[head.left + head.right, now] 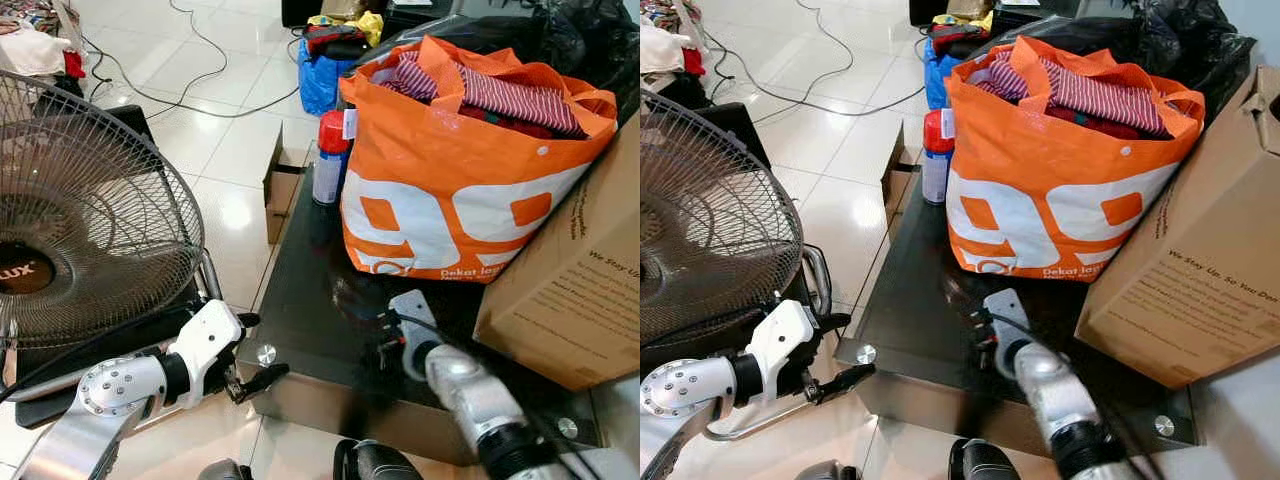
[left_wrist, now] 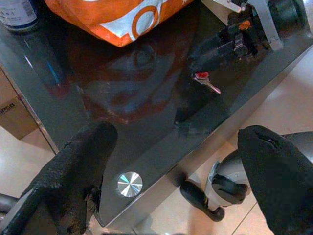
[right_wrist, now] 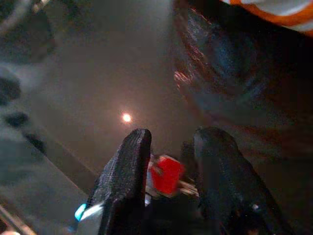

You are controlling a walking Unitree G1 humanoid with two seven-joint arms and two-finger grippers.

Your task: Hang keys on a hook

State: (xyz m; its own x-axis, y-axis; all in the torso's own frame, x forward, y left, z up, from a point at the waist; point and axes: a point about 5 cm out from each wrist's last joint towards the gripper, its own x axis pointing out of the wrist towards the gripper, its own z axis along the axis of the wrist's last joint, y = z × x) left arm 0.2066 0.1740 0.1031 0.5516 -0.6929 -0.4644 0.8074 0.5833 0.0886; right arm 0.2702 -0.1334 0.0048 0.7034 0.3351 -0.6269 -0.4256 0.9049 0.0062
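Observation:
A small key with a red head (image 2: 205,81) lies flat on the black glass table (image 1: 300,300), near its front edge. My right gripper (image 1: 385,338) hovers just over it. In the right wrist view the red key (image 3: 166,175) sits on the glass between the two black fingers (image 3: 124,171), which stand slightly apart on either side of it. My left gripper (image 1: 252,352) is open at the table's front left corner, off the glass, with nothing between its fingers (image 2: 80,169).
A full orange shopping bag (image 1: 450,190) and a tilted cardboard box (image 1: 570,290) crowd the table's back and right. A red-capped spray can (image 1: 330,155) stands at the back left. A floor fan (image 1: 80,220) is close on my left, and cables (image 1: 180,95) cross the tiles.

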